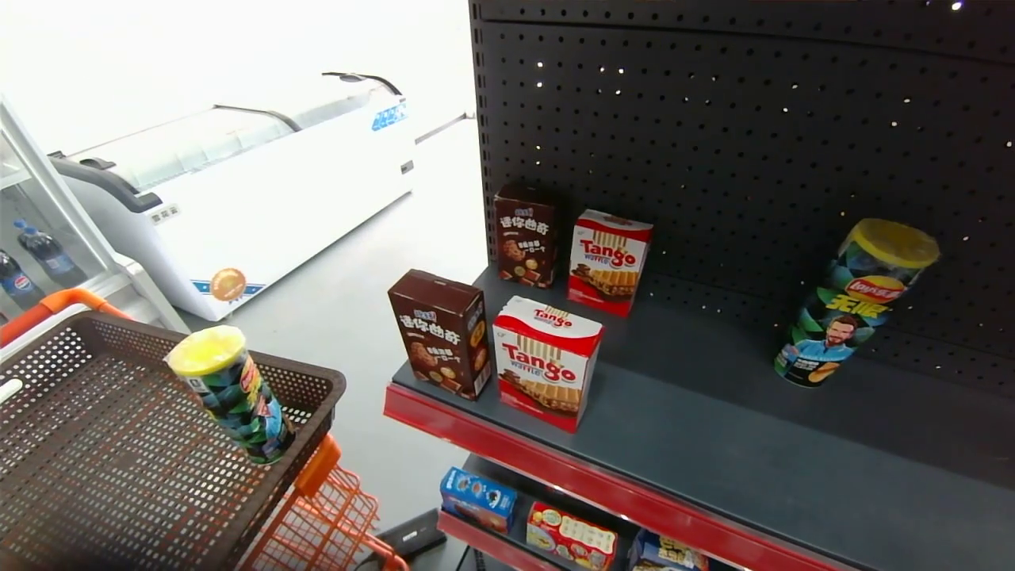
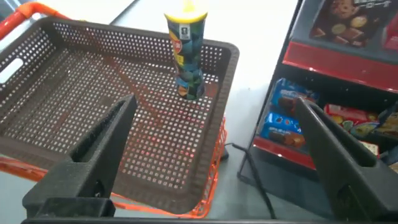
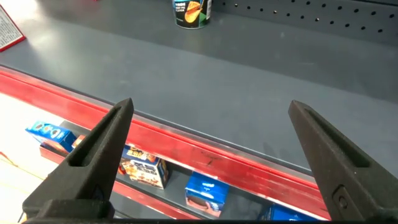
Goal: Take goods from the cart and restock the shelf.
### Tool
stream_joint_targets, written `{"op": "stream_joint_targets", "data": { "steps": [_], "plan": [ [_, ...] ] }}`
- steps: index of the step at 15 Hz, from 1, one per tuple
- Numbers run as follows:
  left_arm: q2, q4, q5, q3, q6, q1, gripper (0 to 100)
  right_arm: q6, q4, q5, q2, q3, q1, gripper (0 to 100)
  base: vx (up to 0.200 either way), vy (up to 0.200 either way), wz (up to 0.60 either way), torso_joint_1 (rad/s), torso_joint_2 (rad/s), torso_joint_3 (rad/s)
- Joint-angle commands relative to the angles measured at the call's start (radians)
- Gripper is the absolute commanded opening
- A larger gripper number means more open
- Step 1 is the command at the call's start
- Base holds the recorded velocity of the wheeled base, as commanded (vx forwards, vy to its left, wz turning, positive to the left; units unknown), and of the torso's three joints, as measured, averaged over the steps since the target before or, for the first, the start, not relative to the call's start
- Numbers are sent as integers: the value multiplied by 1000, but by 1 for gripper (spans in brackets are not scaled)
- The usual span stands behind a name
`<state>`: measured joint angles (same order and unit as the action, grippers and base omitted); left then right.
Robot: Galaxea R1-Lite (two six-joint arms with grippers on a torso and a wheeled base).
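Chip can (image 1: 230, 392), yellow lid, green-blue print, stands upright in the brown basket (image 1: 79, 444), at the corner nearest the shelf (image 1: 714, 444). A second can (image 1: 856, 301) stands on the shelf near the back. My left claw (image 2: 213, 104) is wide open above the basket, and my right claw (image 3: 211, 107) is wide open over the shelf's red edge. Head view adds four boxes (image 1: 545, 361) at the shelf's left end.

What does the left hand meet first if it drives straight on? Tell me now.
Probably the can in the brown perforated plastic basket; the open left hand points toward the yellow-lidded cylindrical snack can standing farther in. Depth is uncertain.
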<state>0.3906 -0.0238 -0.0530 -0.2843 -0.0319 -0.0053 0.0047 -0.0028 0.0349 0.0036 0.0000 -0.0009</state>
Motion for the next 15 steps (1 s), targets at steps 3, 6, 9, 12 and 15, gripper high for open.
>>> {"op": "stream_joint_targets", "data": {
  "steps": [3, 6, 9, 12, 15],
  "plan": [
    [476, 125, 5, -53, -3, 133, 100, 0, 0, 0, -1, 0, -1, 100, 0, 0, 0, 0, 0, 0],
    [775, 443, 35, -16, -5, 127, 100, 0, 0, 0, -1, 0, -1, 100, 0, 0, 0, 0, 0, 0],
    [1054, 815, 30, 28, -33, 131, 100, 0, 0, 0, 1, 0, -1, 100, 0, 0, 0, 0, 0, 0],
    [1242, 1068, 27, 46, -86, 140, 100, 0, 0, 0, 1, 0, 1, 100, 0, 0, 0, 0, 0, 0],
    [1361, 1233, 27, 40, -117, 168, 100, 0, 0, 0, -1, 0, -1, 100, 0, 0, 0, 0, 0, 0]
  ]
}}
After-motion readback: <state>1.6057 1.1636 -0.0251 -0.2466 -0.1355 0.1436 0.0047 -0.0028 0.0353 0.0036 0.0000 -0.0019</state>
